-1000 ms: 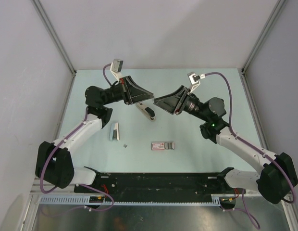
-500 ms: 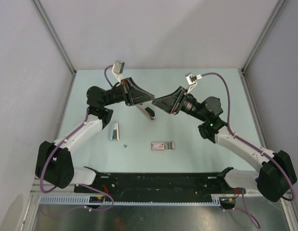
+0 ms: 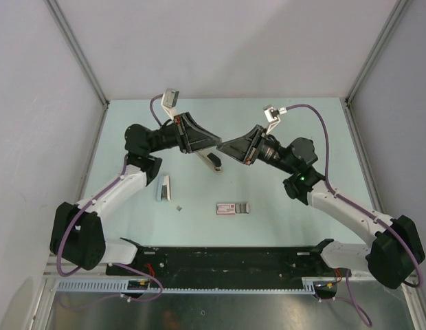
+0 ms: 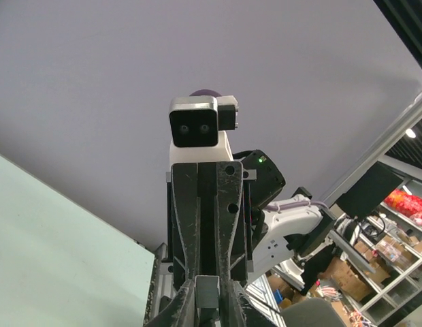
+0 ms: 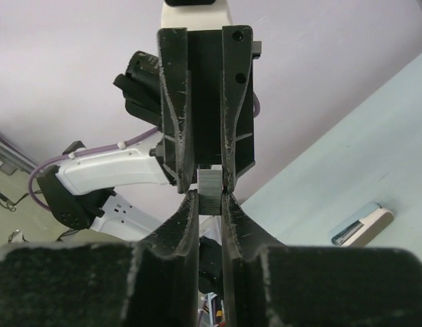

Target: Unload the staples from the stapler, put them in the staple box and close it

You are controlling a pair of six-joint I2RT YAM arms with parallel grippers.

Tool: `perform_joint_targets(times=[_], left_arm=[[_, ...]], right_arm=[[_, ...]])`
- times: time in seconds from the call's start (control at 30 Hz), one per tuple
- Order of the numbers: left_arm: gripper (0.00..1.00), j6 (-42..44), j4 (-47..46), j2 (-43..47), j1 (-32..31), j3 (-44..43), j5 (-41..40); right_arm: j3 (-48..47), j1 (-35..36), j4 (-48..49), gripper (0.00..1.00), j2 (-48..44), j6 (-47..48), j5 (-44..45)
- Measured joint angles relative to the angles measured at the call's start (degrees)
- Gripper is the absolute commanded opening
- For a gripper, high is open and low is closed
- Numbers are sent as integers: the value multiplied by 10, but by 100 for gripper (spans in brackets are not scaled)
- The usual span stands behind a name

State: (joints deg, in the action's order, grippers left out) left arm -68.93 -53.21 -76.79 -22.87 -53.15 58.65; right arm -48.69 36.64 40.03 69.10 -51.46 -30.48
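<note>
I am holding my two arms out over the worktop (image 3: 227,117), and their tips are meeting in the middle. My left arm (image 3: 113,189) is reaching in from one side and my right arm (image 3: 343,206) is reaching in from the other.

Between the tips I am holding one little grey ribbed block (image 5: 211,194). It looks like a few staples stuck together. My left jaws are opening around one end of it and my right jaws are pinching the other end. My right pair is almost pressed together, with only the block between the fingers. The block is up off the worktop.

One stapler (image 3: 212,160) is lying on the worktop. From above it is showing just below the spot where my jaws are meeting. Its black top is facing up over its pale base. Nothing of mine is touching it.

A second stapler, pale blue and white, is lying on the worktop too. It is off to the left of the first stapler, close beside my left arm and apart from the first stapler.

One tiny grey crumb (image 3: 178,206) is lying just beside that second stapler, on the side nearer my bases.

One flat pink-and-grey box (image 3: 233,207) is lying nearer my bases as well. It is a little to the right of the crumb and apart from everything else.

So I am counting two arms, one block in the jaws, two staplers, one crumb and one box.
</note>
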Motion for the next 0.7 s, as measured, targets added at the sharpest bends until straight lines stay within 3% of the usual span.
perform_joint_targets(times=[0.07, 0.13, 0.23, 0.33, 0.47, 0.7], left_arm=[[45, 4, 2, 0, 0, 0, 2], [64, 12, 9, 2, -1, 0, 5], [84, 33, 32, 9, -1, 0, 6], [90, 77, 99, 18, 7, -9, 2], [96, 201, 280, 20, 16, -58, -36], [99, 443, 569, 20, 18, -108, -152]], right_arm=[[0, 0, -11, 2, -2, 7, 1], [0, 0, -31, 1, -7, 18, 5], [-1, 1, -93, 0, -20, 52, 20], [-2, 9, -168, 0, -32, 94, 50], [-2, 43, -281, 0, -42, 153, 122], [22, 121, -423, 0, -44, 170, 334]])
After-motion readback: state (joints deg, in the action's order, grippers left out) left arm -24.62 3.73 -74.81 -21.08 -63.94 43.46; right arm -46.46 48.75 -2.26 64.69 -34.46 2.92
